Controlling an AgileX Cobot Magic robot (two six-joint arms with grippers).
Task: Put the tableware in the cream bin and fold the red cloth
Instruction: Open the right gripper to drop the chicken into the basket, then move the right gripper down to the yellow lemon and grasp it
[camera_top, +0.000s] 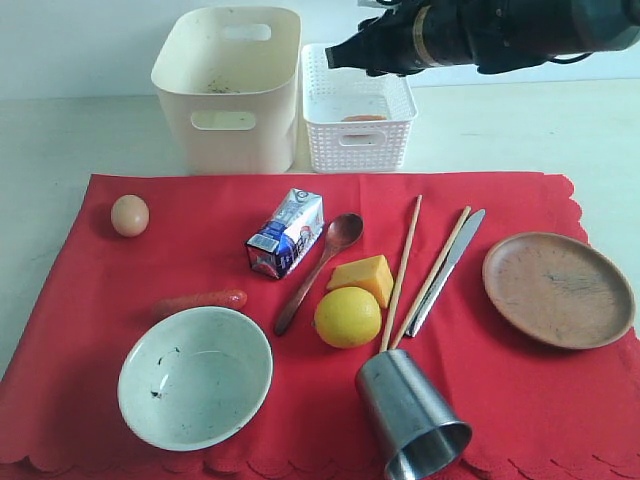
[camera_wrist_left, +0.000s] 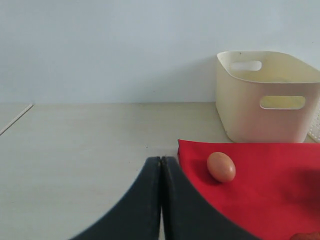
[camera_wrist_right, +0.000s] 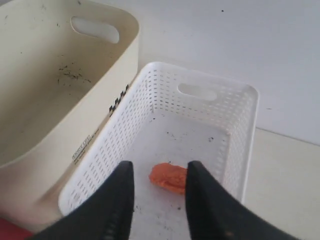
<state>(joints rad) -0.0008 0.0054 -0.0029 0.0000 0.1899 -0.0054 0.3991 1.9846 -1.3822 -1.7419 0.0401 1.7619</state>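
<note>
The light is bright, even and diffuse in all three views, and the wall is almost washed out. In the exterior view the egg (camera_top: 130, 215) throws a soft shadow on the red cloth (camera_top: 90, 320) toward 9 o'clock, and the round brown wooden plate (camera_top: 558, 288) throws one toward 8 o'clock. The steel cup (camera_top: 410, 415) shows pale reflections. Close to the lenses, the left gripper (camera_wrist_left: 161, 161) and the right gripper (camera_wrist_right: 161, 167) look dark and out of focus.

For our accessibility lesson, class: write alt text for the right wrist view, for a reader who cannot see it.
An open gripper hangs over a white basket with one orange food piece on its floor. A cream bin, holding only dark specks, stands close beside it.
</note>
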